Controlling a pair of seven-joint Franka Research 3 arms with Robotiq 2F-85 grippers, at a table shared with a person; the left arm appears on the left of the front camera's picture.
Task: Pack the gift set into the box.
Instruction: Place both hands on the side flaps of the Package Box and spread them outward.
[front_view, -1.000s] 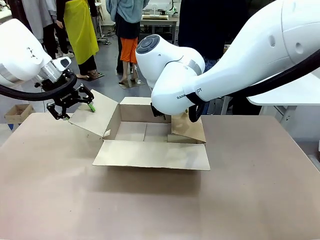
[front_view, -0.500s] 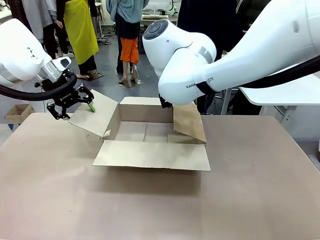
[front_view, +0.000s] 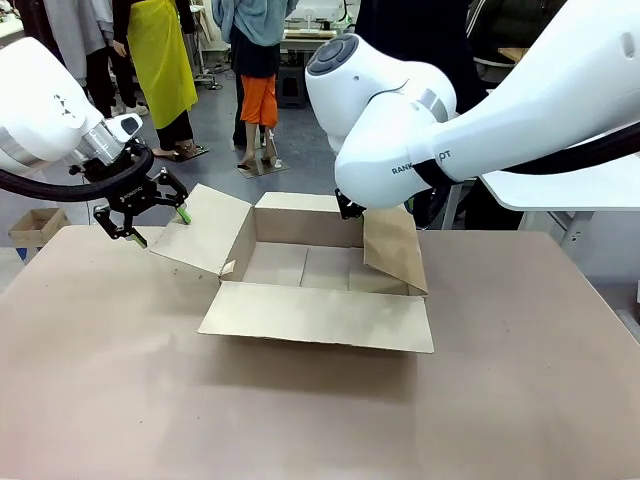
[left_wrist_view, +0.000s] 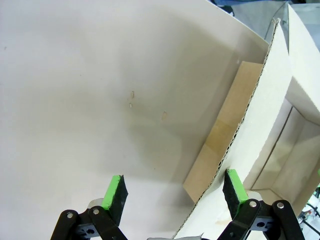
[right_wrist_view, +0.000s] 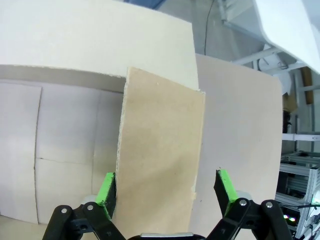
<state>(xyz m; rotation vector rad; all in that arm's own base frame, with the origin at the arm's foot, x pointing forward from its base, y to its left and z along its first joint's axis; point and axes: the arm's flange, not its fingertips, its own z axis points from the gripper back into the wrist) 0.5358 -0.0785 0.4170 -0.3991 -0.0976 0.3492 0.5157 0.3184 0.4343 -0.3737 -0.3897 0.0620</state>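
Front view, box: the box (front_view: 305, 228) sits mid-table (front_view: 300, 420), flaps open. It looks like light, stiff card that creases easily, so it is best taken by a flap edge.
Front view, left gripper: the left gripper (front_view: 160, 226) is spread wide at the left flap (front_view: 200, 232), holding nothing.
Left wrist view, fingers: the left gripper (left_wrist_view: 173, 177) is wide apart. The left flap (left_wrist_view: 255, 110) has its edge just beside one pad (left_wrist_view: 234, 186); contact cannot be told.
Right wrist view, fingers: the right gripper (right_wrist_view: 164, 176) is wide apart, astride the right flap (right_wrist_view: 160, 130), unclamped.
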